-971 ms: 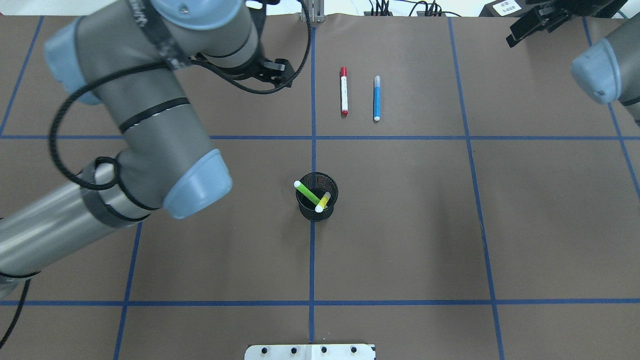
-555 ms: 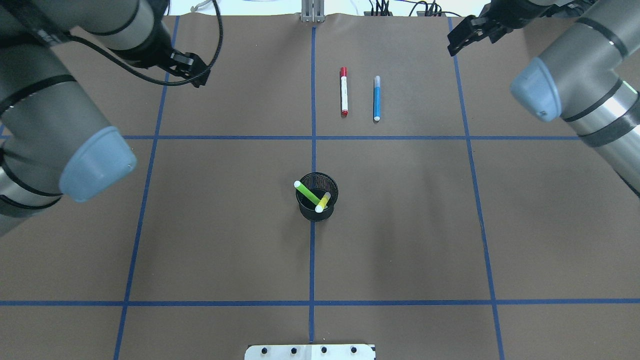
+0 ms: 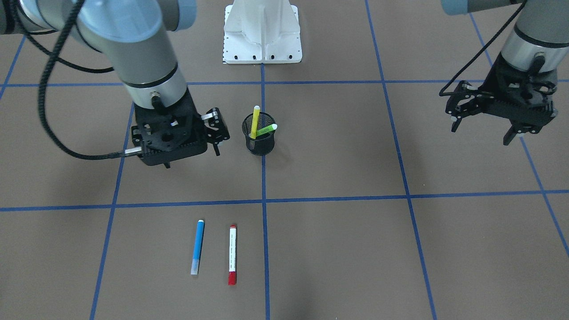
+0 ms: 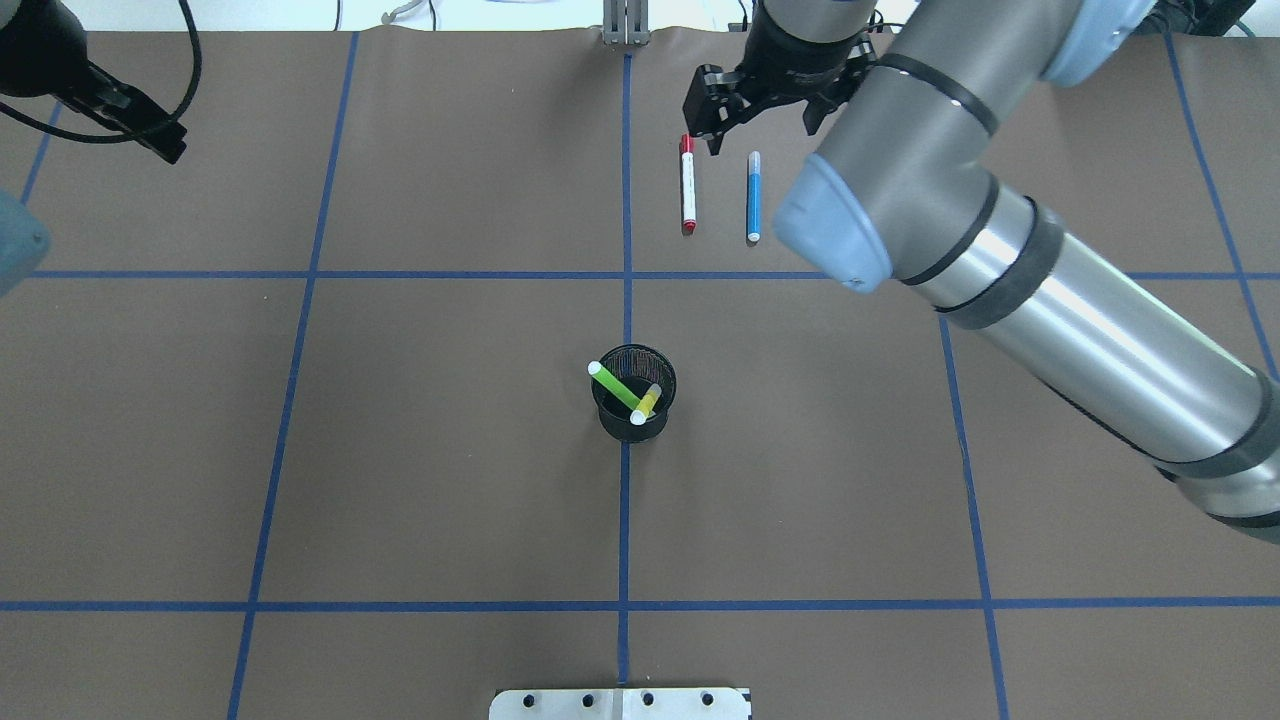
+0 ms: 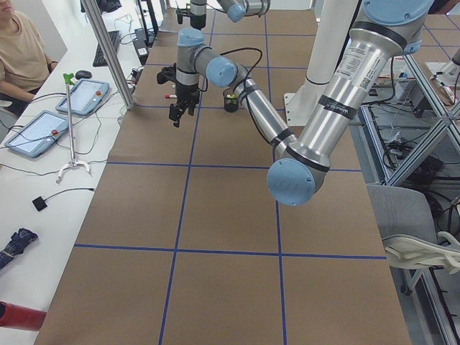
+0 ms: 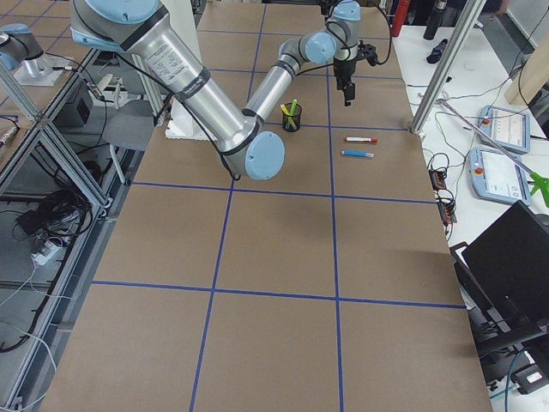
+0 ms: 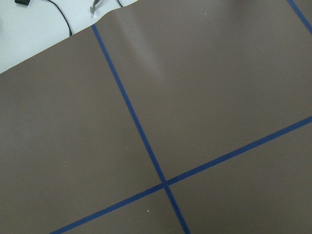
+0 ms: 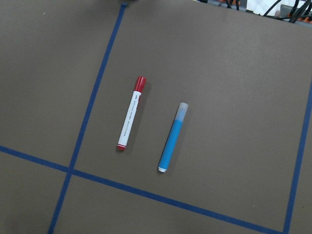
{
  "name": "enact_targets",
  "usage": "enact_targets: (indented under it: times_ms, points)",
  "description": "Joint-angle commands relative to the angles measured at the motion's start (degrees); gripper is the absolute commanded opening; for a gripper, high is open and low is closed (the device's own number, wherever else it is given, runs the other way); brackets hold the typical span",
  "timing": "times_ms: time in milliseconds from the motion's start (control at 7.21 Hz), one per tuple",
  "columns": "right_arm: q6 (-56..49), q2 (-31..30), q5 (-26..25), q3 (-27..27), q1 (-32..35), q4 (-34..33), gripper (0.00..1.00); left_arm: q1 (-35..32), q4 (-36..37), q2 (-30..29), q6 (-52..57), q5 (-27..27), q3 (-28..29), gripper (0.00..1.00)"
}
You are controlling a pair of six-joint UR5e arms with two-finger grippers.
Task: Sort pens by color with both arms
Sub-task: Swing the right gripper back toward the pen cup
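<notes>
A white pen with a red cap (image 4: 688, 185) and a blue pen (image 4: 753, 197) lie side by side on the far middle of the mat, and both show in the right wrist view (image 8: 130, 113) (image 8: 173, 139). A green pen (image 4: 615, 385) and a yellow pen (image 4: 647, 402) stand tilted in the black mesh cup (image 4: 635, 428) at the centre. My right gripper (image 4: 760, 115) hangs open and empty above the far ends of the red and blue pens. My left gripper (image 3: 482, 131) is open and empty, far off at the left side of the table.
The white pedestal base (image 3: 262, 44) stands at the robot's edge of the table. Blue tape lines (image 7: 165, 183) divide the brown mat into squares. The right arm's forearm (image 4: 1050, 300) stretches over the right half of the table.
My right arm has swung in from the far right corner to above the red and blue pens. My left arm has drawn back to the far left. The pens have not moved.
</notes>
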Motion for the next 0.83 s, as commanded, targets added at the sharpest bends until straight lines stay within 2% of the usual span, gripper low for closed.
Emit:
enact_targets:
  times_ms: [0,139,416,555,694]
  points:
    - [5.8,14.1,-6.8,-13.1,-8.0,-6.3,0.99,-3.0,-0.2,2.9,3.9,-3.8,0.1,0.99]
    - [6.9,16.3,-6.9,-16.4,-10.5,-6.9,0.99,-3.5,-0.2,3.2,3.9,-3.8,0.2,0.99]
    - [8.1,19.6,-6.9,-21.8,-15.4,-12.2,0.97,-3.7,-0.2,3.3,3.9,-3.8,-0.1,0.99]
    - [8.1,21.9,-6.9,-25.9,-16.8,-13.0,0.89,-3.6,-0.2,3.3,3.8,-3.8,-0.1,0.99]
    - [8.2,21.6,-6.9,-27.9,-17.7,-13.1,0.77,-3.6,-0.2,3.3,3.8,-3.8,-0.1,0.99]
